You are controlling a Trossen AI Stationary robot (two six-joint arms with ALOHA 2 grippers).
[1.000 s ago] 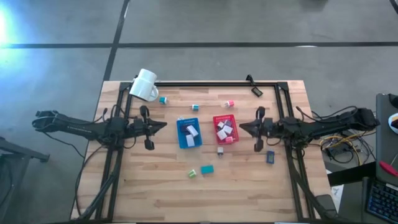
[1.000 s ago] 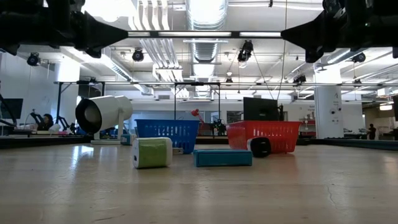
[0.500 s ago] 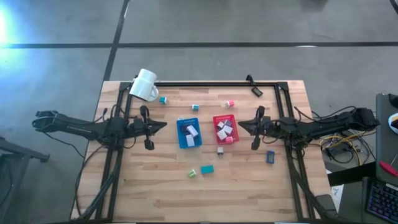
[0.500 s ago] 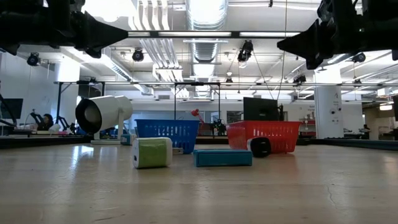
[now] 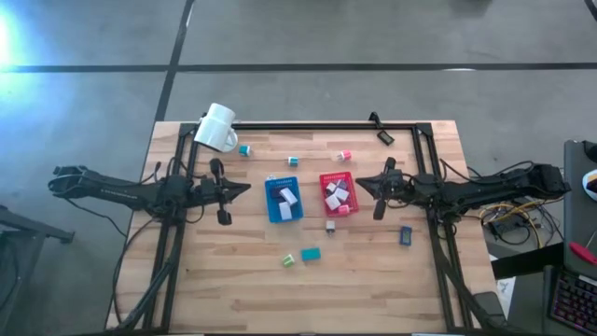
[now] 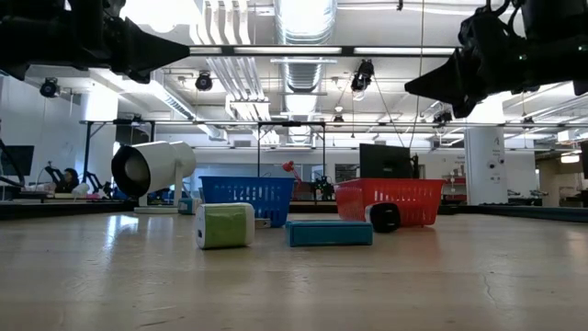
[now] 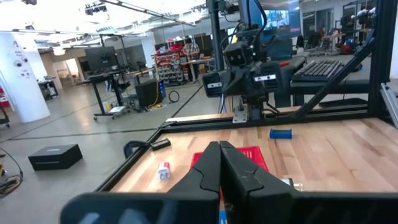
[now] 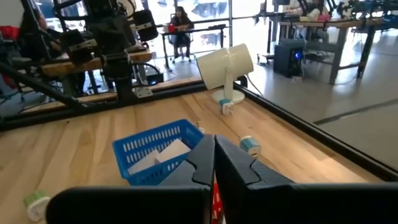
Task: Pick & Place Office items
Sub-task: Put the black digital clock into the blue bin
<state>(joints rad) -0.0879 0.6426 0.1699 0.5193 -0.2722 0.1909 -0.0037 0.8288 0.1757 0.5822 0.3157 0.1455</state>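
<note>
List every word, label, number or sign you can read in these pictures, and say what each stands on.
None can be read.
White labels on the right arm's gripper housing: too blurred to read.
Small white cylinder with a red band: any print too small to read.

- Ceiling strip lights (image 6: 303, 51) burn bright in the low view, leaving both arms as dark silhouettes.
- Glare washes the floor (image 5: 14, 37) at the high view's left edge.
- The table (image 6: 294, 285) is evenly lit, with soft shadows.

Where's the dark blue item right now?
In the high view, the dark blue item lies on the table's right side, just below the right arm, right of the red tray.
</note>
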